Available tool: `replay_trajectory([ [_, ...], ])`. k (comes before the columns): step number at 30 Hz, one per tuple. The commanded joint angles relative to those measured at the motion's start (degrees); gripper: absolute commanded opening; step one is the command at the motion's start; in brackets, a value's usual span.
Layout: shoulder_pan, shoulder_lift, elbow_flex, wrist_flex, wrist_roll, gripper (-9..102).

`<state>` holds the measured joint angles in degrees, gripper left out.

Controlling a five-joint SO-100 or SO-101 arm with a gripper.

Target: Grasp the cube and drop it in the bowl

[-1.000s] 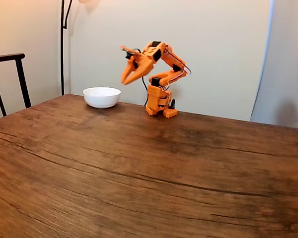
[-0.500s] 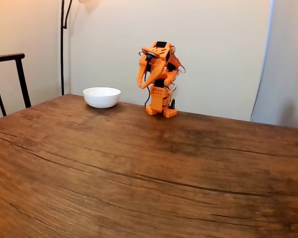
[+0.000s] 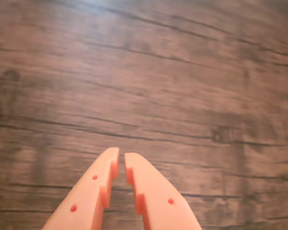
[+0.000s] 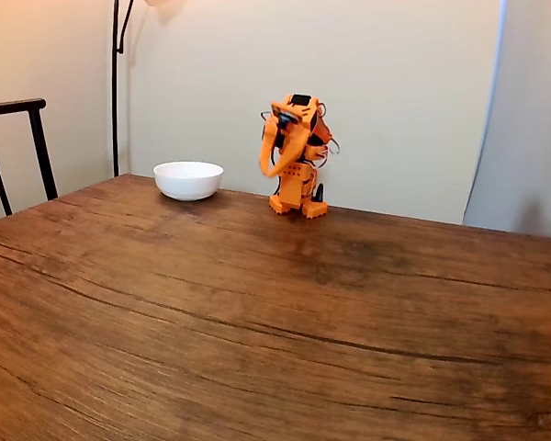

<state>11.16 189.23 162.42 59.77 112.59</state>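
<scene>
Two orange fingers (image 3: 93,191) enter the wrist view from the bottom edge, tips pointing up the picture; the gripper (image 3: 121,154) has its jaws nearly together, a thin slit between the tips, nothing held between them; small round holes show on each finger. Behind the fingers lies the wooden table (image 3: 182,86), dark brown with long grain lines running roughly side to side; the picture is slightly blurred; the gripper hangs above the bare wood, not touching it.

Fixed view: the orange arm (image 4: 297,147) stands on its base (image 4: 294,197) at the far edge of the table (image 4: 257,312), near the pale wall (image 4: 395,92); the arm is folded up over the base, with the gripper (image 4: 268,171) hanging down in front, tips pointing at the tabletop and clear of it; jaws look pressed together here, no gap resolvable at this size. The white bowl (image 4: 188,180) sits on the table to the left of the arm in this view, near the base but apart from it; its rim is level; its inside cannot be seen from this low angle, so whether the cube lies in it cannot be told; no blue is visible on the open tabletop. A dark chair back (image 4: 18,138) stands at the left edge beyond the table; a thin black lamp pole (image 4: 116,83) rises behind the bowl; a pale curtain (image 4: 533,119) hangs at the right.
</scene>
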Motion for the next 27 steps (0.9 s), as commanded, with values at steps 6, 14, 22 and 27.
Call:
replay_trajectory([
  [6,-2.1,0.3,9.5,-13.7,-0.2,0],
  [14,-1.3,0.0,15.9,-23.4,0.1,0],
  [22,-2.8,0.1,15.9,-9.2,-0.4,-1],
  [27,-2.9,0.1,15.9,-3.3,-0.4,-1],
])
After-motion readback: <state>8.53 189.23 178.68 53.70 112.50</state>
